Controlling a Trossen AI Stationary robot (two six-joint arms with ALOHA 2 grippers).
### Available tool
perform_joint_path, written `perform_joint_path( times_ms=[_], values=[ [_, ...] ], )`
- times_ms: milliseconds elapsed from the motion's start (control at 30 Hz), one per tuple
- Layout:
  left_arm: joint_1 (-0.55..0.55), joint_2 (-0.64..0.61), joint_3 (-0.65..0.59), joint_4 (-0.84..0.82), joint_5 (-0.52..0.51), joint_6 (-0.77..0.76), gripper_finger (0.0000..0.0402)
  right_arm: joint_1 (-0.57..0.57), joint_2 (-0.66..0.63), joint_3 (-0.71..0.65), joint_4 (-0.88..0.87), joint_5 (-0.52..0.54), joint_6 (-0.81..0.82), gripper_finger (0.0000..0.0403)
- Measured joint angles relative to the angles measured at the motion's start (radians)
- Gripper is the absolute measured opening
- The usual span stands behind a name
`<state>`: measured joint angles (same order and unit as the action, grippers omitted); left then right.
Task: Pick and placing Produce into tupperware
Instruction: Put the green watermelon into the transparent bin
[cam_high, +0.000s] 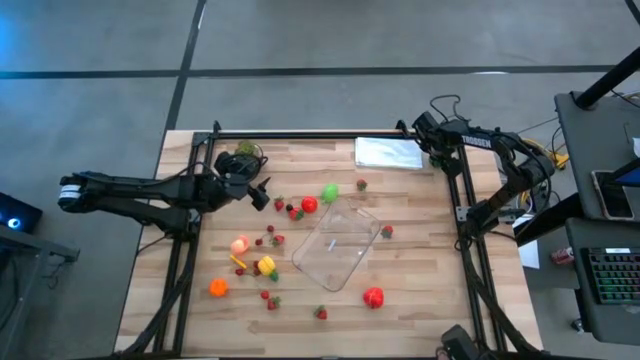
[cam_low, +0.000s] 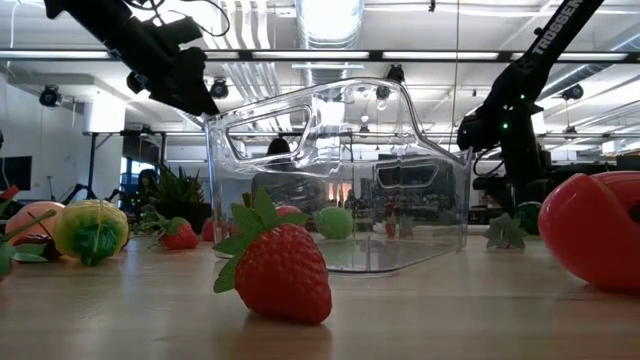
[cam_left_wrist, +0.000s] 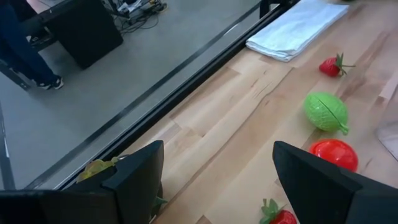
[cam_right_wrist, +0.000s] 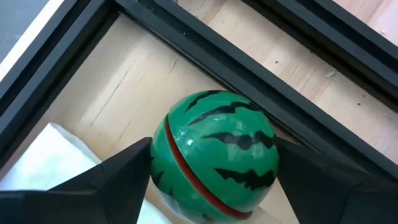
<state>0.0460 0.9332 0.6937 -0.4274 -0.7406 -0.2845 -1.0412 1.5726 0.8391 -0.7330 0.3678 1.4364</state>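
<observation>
The clear tupperware stands on its base mid-table, and I see nothing inside it. Produce lies around it: a red tomato, a green piece, a red pepper, yellow and orange pieces, and several small strawberries. My left gripper is open above the table left of the tomato; between its fingers is bare wood. My right gripper is at the table's far right corner, shut on a toy watermelon. My right gripper pinches the striped green watermelon ball between its two fingers, one finger on each side of the ball's widest part. The red seam runs across between them. The table frame and white sheet show behind the ball; whether it rests on anything I cannot tell.
A folded white sheet lies at the far edge by the right gripper. A leafy potted plant stands at the far left corner behind the left gripper. Black frame rails border the table. Bare wood lies between the sheet and the tub.
</observation>
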Motion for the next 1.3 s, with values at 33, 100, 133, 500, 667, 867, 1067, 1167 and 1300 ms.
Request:
perform_joint_path(
  times_ms=[33,100,133,500,667,867,1067,1167,1300],
  values=[
    [0.0,-0.001,0.0,0.0,0.0,0.0,0.0286,0.0,0.0,-0.001,0.001,0.002,0.001,0.0296],
    [0.0,-0.001,0.0,0.0,0.001,0.0,0.0286,0.0,-0.001,-0.004,0.001,0.005,0.002,0.0282],
    [0.0,-0.001,0.0,0.0,0.001,0.0,0.0286,0.0,-0.002,-0.005,0.001,0.008,0.002,0.0277],
    [0.0,-0.001,0.0,0.0,0.002,0.003,0.0286,0.028,-0.029,0.002,0.001,-0.042,-0.002,0.0302],
    [0.0,-0.001,0.0,0.0,0.002,0.004,0.0286,0.102,-0.097,0.002,0.005,-0.039,-0.046,0.0281],
    [0.0,-0.001,0.0,0.0,0.003,0.004,0.0286,0.286,-0.223,0.003,0.031,-0.086,-0.093,0.0273],
    [-0.001,-0.001,0.0,0.0,0.004,0.004,0.0286,0.62,-0.376,0.003,0.202,-0.162,-0.188,0.0287],
    [-0.001,-0.001,0.0,-0.001,0.014,0.004,0.0286,0.804,-0.429,0.004,0.3,-0.162,-0.224,0.0287],
    [-0.001,-0.001,0.0,-0.001,0.061,0.004,0.0286,1.019,-0.435,0.005,0.355,-0.157,-0.22,0.0289]
  ],
)
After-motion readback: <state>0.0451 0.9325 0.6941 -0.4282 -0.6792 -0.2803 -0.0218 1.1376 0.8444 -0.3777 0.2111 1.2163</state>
